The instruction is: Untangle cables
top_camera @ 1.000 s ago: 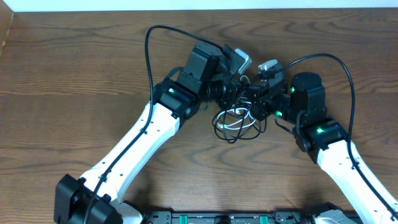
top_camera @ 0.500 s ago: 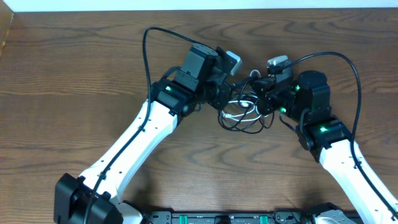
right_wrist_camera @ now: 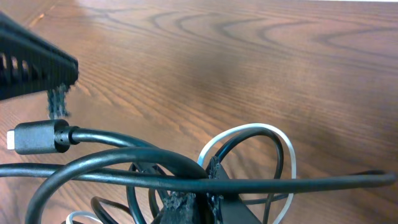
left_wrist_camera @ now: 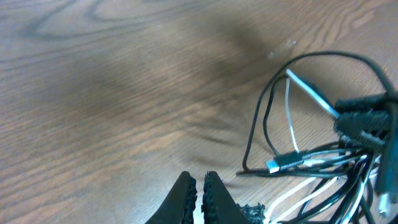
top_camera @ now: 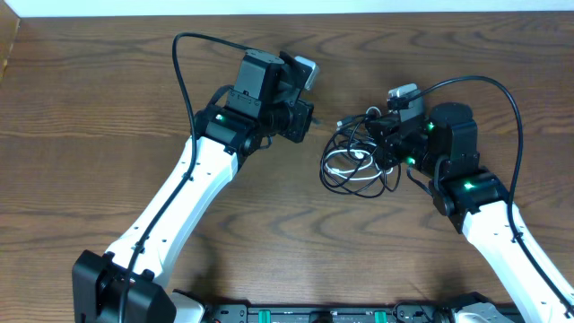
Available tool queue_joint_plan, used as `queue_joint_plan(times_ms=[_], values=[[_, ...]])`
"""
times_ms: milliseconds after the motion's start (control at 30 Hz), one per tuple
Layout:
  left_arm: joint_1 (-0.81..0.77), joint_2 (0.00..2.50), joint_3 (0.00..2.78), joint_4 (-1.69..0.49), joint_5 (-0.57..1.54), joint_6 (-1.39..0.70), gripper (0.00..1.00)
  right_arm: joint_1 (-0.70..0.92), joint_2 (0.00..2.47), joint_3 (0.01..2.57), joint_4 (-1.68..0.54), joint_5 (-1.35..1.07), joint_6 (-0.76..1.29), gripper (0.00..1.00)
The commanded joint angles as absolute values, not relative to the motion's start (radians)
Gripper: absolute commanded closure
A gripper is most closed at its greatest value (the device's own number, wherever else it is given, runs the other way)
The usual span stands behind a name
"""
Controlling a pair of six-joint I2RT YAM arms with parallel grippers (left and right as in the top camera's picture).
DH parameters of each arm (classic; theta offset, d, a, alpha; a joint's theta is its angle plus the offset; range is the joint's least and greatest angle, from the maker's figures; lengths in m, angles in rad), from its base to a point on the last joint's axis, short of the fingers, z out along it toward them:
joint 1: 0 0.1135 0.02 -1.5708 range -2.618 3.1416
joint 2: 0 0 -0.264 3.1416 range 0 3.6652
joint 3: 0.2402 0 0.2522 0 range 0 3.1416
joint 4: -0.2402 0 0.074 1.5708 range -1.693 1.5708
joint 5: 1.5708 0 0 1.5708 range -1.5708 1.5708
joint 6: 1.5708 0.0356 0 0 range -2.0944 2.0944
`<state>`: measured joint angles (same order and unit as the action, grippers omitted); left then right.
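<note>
Over on the left, the left tool (top_camera: pixel 303 119) hangs just clear of the knot, its two fingers pressed together with nothing visibly between them. A strip of bare bench (top_camera: pixel 134 99) separates it from the action. Moving across, the cables (top_camera: pixel 357 161) sit in one heap, black loops wound around the white cable (top_camera: pixel 343 170), and a plug (left_wrist_camera: pixel 281 163) pokes out toward the left tool. On the right, the right tool (right_wrist_camera: pixel 198 198) is clamped on a black cable (right_wrist_camera: pixel 292 182) that runs across the top of the pile.

My read is that the step in hand is pulling one strand free. To do it well, the right side should anchor its strand low. The left should open, go for a free end like that plug rather than a mid-loop, and draw it out slowly along the way it lies. A hard tug looks likely to cinch those loops tighter.
</note>
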<state>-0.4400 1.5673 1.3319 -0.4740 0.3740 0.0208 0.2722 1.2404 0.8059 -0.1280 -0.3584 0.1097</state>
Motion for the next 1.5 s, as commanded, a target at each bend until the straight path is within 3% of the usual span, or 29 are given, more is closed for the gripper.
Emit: queue_joint_plan(times_ms=[0, 267, 600, 1467], values=[[-0.437, 1.575, 1.333, -0.448, 0.443, 0.006, 0.92, 0.269, 1.229, 0.817, -0.128, -0.358, 0.088, 0.99], [-0.437, 1.575, 1.333, -0.425, 0.643, 0.063, 0.92, 0.269, 1.229, 0.817, -0.131, -0.358, 0.088, 0.99], [-0.437, 1.575, 1.333, -0.414, 0.727, 0.062, 0.92, 0.269, 1.229, 0.817, -0.159, -0.358, 0.077, 0.99], [-0.469, 1.575, 1.332, -0.414, 0.726, 0.070, 0.92, 0.270, 1.229, 0.817, -0.149, -0.421, 0.073, 0.99]])
